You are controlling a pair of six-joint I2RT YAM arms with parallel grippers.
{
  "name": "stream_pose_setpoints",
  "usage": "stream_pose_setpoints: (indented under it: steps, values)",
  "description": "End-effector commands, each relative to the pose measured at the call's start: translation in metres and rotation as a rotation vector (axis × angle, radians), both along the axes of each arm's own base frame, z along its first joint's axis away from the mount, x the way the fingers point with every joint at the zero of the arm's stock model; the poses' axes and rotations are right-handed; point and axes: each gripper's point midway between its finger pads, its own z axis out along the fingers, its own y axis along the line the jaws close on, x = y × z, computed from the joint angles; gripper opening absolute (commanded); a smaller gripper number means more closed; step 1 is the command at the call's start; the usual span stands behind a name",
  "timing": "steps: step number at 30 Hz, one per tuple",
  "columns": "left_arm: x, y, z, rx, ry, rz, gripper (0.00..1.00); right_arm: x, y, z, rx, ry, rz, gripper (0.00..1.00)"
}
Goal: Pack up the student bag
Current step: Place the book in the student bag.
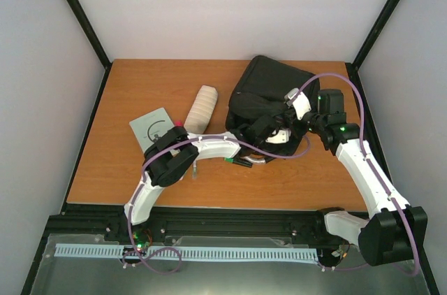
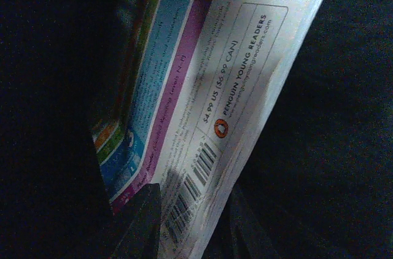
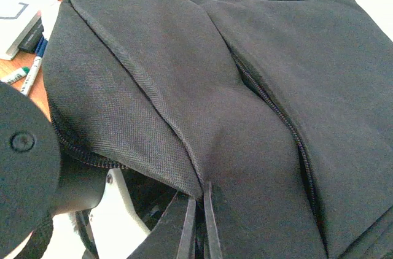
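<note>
The student bag (image 1: 269,85), a black fabric backpack, lies at the back right of the table. My left gripper (image 1: 267,127) reaches into its open mouth. In the left wrist view that gripper (image 2: 191,227) is open at a thin paperback book (image 2: 233,56) with a white back cover, a barcode and coloured stripes, in the dark inside of the bag. My right gripper (image 1: 295,103) is shut on the edge of the bag's flap. In the right wrist view it (image 3: 199,225) pinches the fabric seam of the bag (image 3: 245,87) and holds the opening up.
A beige ribbed roll (image 1: 201,108), a grey-green notebook (image 1: 152,126) and loose pens (image 1: 194,168) lie left of the bag. A green marker (image 1: 230,160) lies under my left arm. The notebook (image 3: 24,1) and markers (image 3: 21,78) also show in the right wrist view.
</note>
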Motion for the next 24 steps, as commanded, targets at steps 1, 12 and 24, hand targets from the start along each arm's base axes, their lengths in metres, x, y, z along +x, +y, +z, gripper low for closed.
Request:
stream_pose_setpoints:
  steps: [1, 12, 24]
  values:
    - [0.030, -0.005, 0.037, -0.072, -0.103, -0.022, 0.34, -0.003, 0.007, 0.018, 0.027, -0.067, 0.040, 0.03]
    - [0.060, 0.007, 0.018, -0.066, -0.106, 0.088, 0.43, 0.000, 0.003, 0.015, 0.010, -0.068, 0.020, 0.03]
    - [0.005, 0.001, 0.070, -0.280, -0.052, 0.176, 0.97, 0.021, -0.016, 0.005, -0.043, -0.049, -0.122, 0.03]
